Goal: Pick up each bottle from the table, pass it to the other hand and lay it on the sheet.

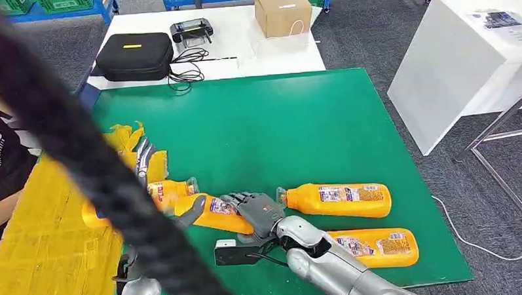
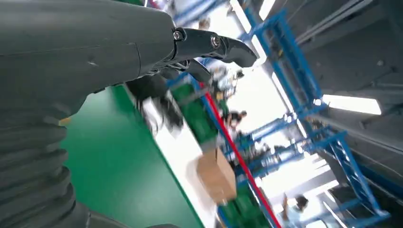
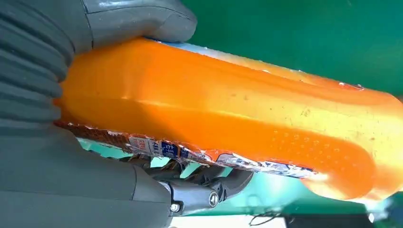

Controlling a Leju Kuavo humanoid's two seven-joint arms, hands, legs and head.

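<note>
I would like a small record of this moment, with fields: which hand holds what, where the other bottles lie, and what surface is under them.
right hand: right hand grips an orange bottle around its body, just above the green mat
left hand: left hand holds nothing, fingers apart
other bottles on green mat: two, lying on their sides, far bottle and near bottle
yellow sheet: yellow sheet beside the mat, on the robot's left; one more bottle at its edge
handover: not yet done

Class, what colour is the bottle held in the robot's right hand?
Orange; the bottle shows best in the right wrist view.
</note>
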